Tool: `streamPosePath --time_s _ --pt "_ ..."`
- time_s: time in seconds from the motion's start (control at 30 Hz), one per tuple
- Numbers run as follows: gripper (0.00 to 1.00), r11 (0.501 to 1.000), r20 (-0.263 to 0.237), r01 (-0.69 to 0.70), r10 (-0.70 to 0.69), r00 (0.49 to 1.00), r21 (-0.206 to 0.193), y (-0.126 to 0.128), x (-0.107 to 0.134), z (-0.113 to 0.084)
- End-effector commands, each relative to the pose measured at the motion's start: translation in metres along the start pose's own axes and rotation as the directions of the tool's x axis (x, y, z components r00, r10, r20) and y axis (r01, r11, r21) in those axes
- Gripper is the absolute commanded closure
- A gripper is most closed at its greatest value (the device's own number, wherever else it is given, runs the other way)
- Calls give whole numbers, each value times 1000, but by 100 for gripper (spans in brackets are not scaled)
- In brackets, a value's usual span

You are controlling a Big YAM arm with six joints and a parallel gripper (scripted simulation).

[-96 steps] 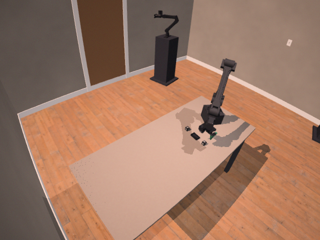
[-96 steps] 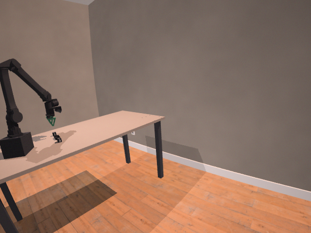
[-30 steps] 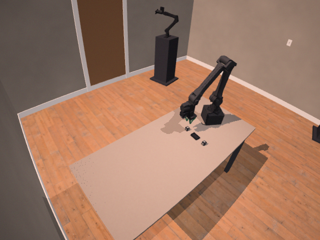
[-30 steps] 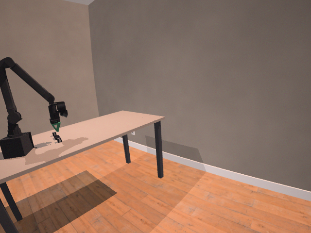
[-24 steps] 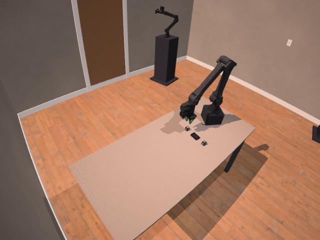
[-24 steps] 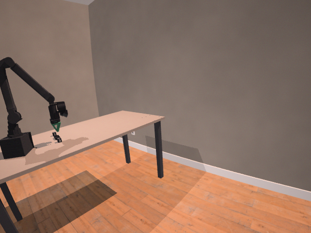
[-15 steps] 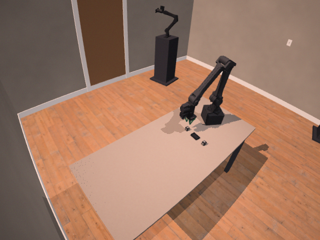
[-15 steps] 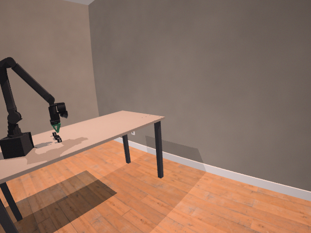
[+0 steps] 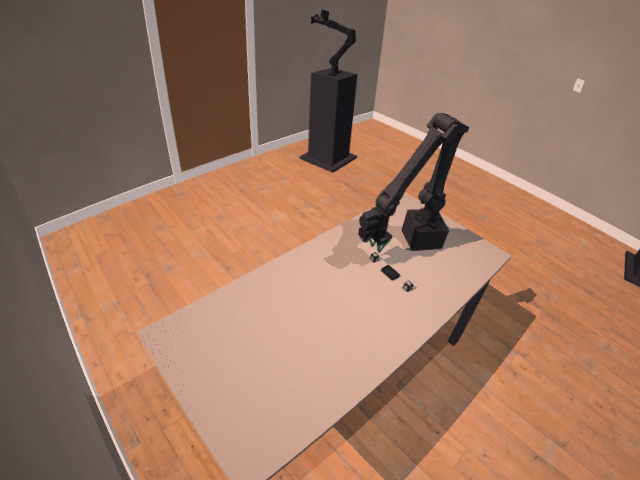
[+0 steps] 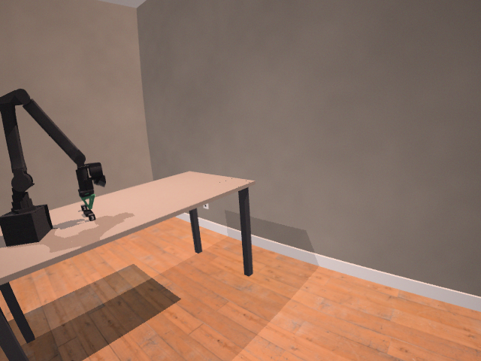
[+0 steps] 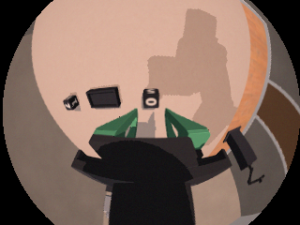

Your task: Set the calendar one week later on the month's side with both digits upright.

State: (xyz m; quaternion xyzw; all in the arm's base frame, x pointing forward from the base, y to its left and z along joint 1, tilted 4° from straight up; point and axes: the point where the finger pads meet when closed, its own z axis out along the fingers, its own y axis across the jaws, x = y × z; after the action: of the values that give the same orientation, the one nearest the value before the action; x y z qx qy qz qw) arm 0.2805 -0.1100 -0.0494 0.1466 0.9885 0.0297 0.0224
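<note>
Worktop [image 9: 289, 330] [image 10: 155, 198] [image 11: 94, 47]: pale
My fingers [image 9: 378, 245] [image 10: 88, 204]: apart, gripping nothing
Nearer cube [image 9: 374, 257] [image 10: 92, 217] [image 11: 151, 98]: just beyond my fingertips, roughly centred

Tray [image 9: 390, 272] [image 11: 104, 97] (handily) between both cubes

The single black arm rises from its base, folds at a high elbow and slopes down to the wrist [image 9: 373, 224] [image 10: 84, 178], which hangs nearly upright. In the top view, the elbow [image 9: 447, 124] stands at one o'clock from the base and the wrist sits toward nine o'clock from it. The gripper [image 9: 379, 245] [image 10: 89, 202] [image 11: 151, 112] points downward, its green fingers parted and holding nothing. In the wrist view, the fingers reach up toward twelve o'clock, one tip near eleven o'clock and the other near one o'clock from the dark gripper body.
</note>
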Motion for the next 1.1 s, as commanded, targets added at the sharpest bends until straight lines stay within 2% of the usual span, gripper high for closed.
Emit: streamPosePath --time_s 0.0,0.6,0.73,1.07 --pt "56 1000 6 -2 2 1000 -3 2 -2 7" --pt "56 1000 6 -2 2 1000 -2 2 -2 24" --pt "56 1000 17 -2 2 1000 -1 2 -5 23" --pt "56 1000 5 -2 2 1000 -3 2 -2 25"
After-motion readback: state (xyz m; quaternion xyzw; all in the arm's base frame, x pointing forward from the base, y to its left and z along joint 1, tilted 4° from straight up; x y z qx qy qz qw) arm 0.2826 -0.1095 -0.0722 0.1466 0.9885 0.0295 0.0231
